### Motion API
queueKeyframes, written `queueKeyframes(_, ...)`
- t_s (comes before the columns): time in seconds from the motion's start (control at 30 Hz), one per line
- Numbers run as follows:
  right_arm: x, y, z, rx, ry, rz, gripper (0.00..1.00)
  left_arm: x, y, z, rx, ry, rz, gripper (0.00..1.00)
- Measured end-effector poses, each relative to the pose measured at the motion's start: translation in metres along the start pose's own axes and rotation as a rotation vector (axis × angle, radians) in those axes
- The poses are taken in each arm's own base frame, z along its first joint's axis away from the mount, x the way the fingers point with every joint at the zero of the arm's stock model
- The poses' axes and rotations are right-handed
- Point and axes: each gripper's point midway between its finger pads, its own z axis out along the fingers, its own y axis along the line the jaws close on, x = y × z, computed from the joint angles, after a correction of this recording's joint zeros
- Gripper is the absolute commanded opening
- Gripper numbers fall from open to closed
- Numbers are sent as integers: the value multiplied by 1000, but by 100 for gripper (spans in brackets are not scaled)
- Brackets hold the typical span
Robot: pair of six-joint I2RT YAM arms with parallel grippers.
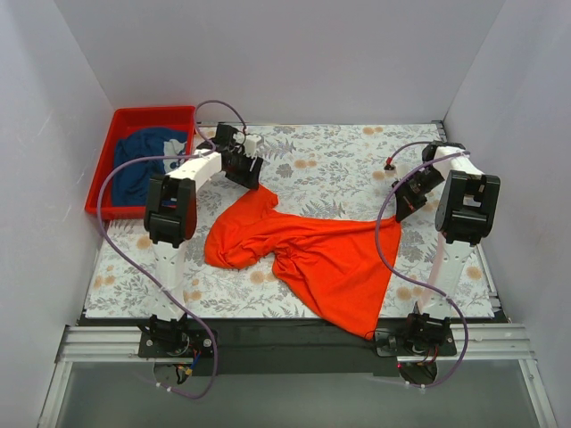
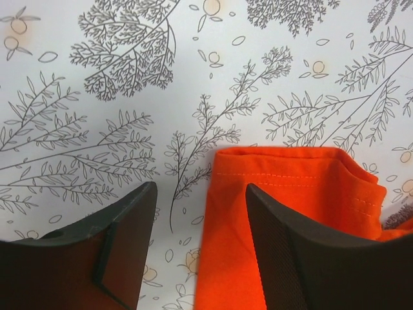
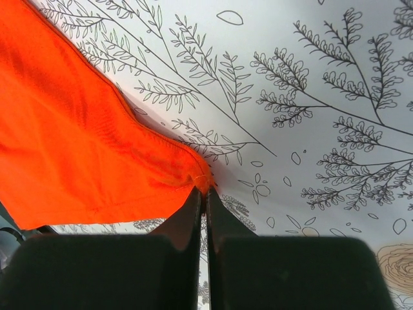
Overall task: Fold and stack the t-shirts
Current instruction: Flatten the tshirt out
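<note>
Orange-red t-shirt [image 1: 330,259] — rumpled, spread wide, probably unfolded.

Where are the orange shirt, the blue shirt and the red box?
orange shirt [image 1: 330,259]: top view, middle of the cloth.
blue shirt [image 1: 134,180]: top view, its bunched middle.
red box [image 1: 152,112]: top view, far rim.

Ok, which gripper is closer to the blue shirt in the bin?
Left. The left gripper hangs open over a sleeve of the orange shirt, beside the bin holding the blue shirt. The right gripper is across the table, shut on that orange shirt's corner.
</note>
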Motion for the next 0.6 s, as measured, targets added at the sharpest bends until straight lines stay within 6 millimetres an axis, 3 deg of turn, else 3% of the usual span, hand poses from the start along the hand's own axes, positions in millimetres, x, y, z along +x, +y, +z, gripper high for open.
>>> queueKeyframes(0.23, -2, 0, -1, 4, -5, 10, 1, -3, -10, 9, -36, -41, 122, 50)
queueKeyframes(0.33, -2, 0, -1, 4, -4, 16, 1, -5, -19, 14, -51, -53, 172, 42)
queueKeyframes(0.6, -2, 0, -2, 5, -5, 17, 1, -5, -30, 18, -47, -65, 181, 0)
